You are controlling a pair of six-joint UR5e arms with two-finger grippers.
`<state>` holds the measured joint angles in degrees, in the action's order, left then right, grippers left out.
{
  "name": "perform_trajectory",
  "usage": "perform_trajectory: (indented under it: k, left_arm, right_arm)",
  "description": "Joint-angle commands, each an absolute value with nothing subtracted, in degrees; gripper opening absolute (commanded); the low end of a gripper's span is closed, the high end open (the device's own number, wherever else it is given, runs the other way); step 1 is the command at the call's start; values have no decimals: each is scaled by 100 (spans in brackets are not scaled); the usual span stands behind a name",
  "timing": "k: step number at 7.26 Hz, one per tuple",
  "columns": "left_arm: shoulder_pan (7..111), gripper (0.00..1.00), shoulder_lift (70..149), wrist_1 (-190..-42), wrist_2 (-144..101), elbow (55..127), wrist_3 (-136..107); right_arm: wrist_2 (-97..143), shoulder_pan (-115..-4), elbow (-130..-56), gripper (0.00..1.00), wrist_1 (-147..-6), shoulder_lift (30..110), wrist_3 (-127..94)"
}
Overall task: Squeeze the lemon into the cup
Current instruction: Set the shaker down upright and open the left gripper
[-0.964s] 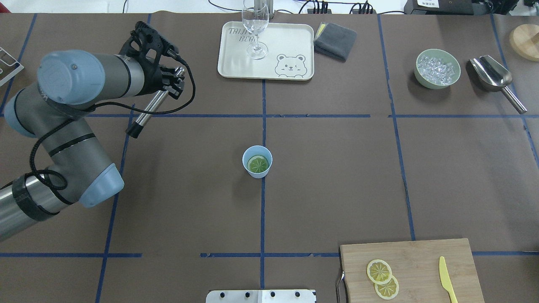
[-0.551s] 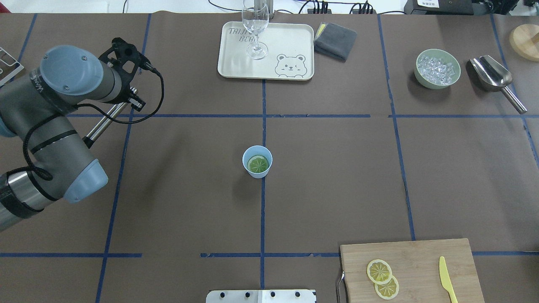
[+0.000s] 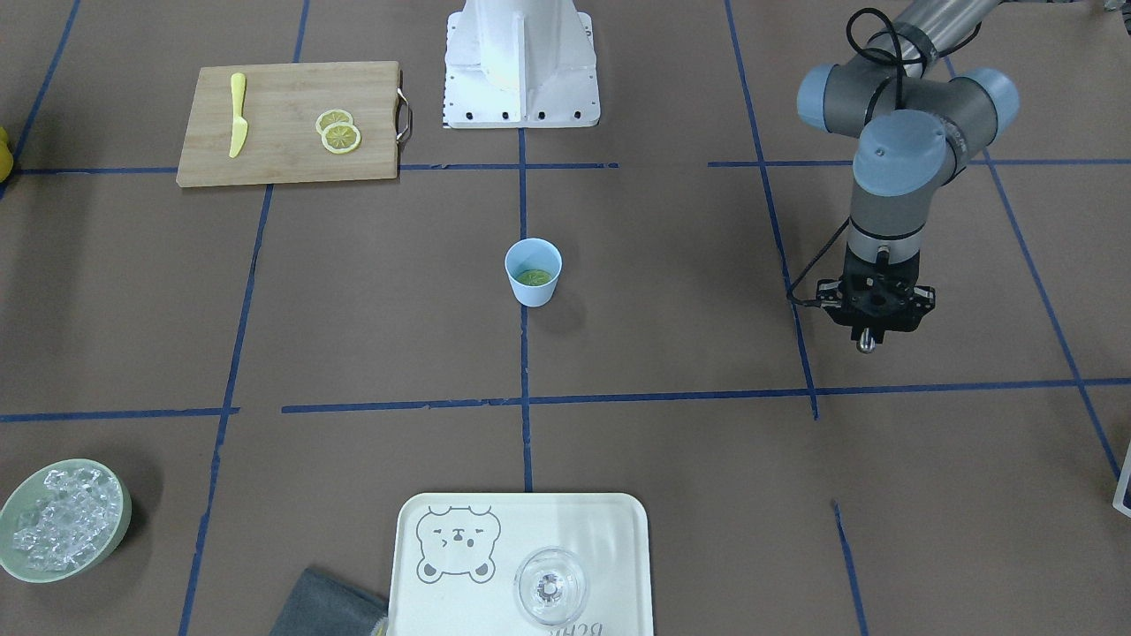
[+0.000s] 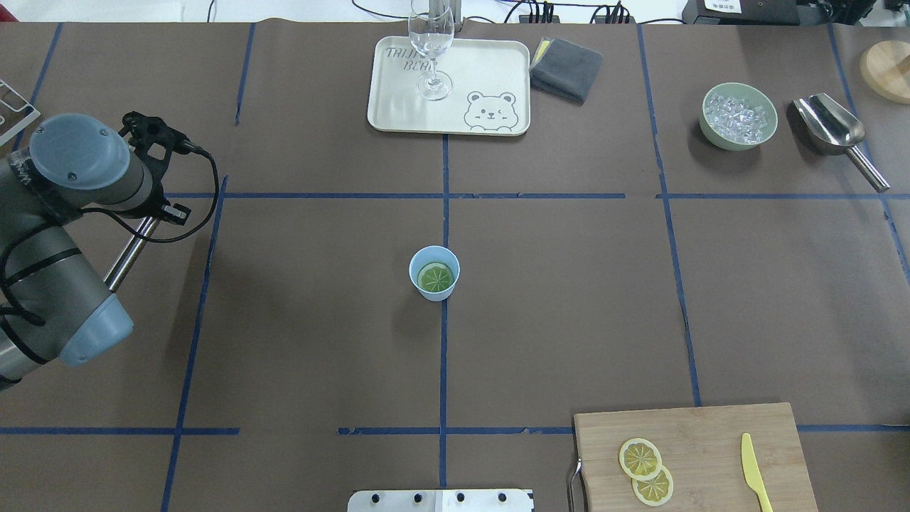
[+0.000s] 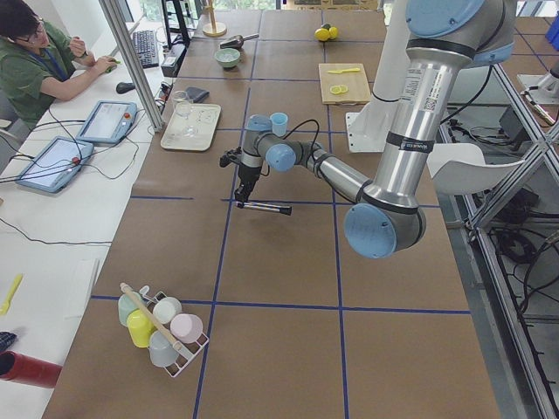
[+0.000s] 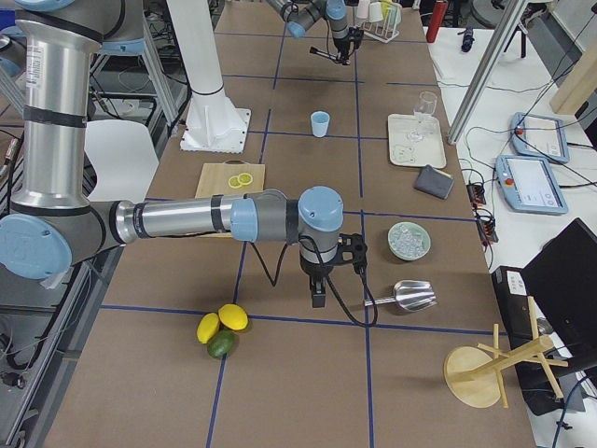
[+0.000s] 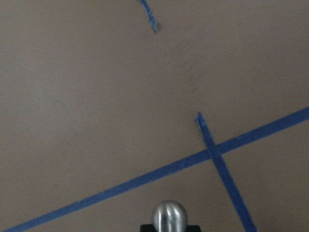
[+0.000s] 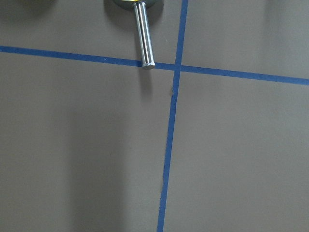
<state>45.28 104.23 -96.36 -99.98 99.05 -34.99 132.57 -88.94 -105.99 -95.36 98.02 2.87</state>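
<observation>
The light-blue cup (image 4: 434, 273) stands at the table's middle, also in the front-facing view (image 3: 533, 272). A round slice (image 4: 436, 278) that looks greenish lies inside it. Two yellow lemon slices (image 4: 640, 457) overlap on the wooden cutting board (image 4: 711, 434). My left gripper (image 4: 160, 210) is far to the left of the cup, shut on a metal muddler rod (image 4: 128, 256). Its rounded end shows in the left wrist view (image 7: 169, 217). My right gripper (image 6: 319, 297) shows only in the exterior right view, near the scoop; I cannot tell whether it is open.
A cream tray (image 4: 490, 64) with a clear glass (image 4: 431, 43) stands at the back, a grey cloth (image 4: 565, 67) beside it. A green bowl of ice (image 4: 738, 116) and a metal scoop (image 4: 832, 128) are back right. A yellow knife (image 4: 753, 469) lies on the board.
My left arm has swung left and back toward the robot, carrying the metal rod away from the cup. The cup and the slices have not moved.
</observation>
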Motion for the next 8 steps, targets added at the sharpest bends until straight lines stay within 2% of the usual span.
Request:
perform_trajectory:
  k: [1,4,6,7,8]
  left_arm:
    - [4553,0,10248,-9938,-10405,9879,-4564]
    - [4544,0,9967,-10905,-10398,9486,-4773]
    - [4535,0,9967,-10934,-10397,9413,-4755]
    - [4544,97,9949,-10942,-10389,9404,-4746]
    - [4535,100,9958,-10942,-10389,9404,-4729]
  right_arm:
    - [13254,-8895,-10608,100,-9536,9774,290]
    - [13228,-8895,-10591,100,-9413,9765,281]
    - [13228,-8895,-10591,100,-9413,9765,290]
    - [13228,-8895,-10600,100,-9413,9756,290]
    - [13228,-8895,-10600,100,-9413,9756,290]
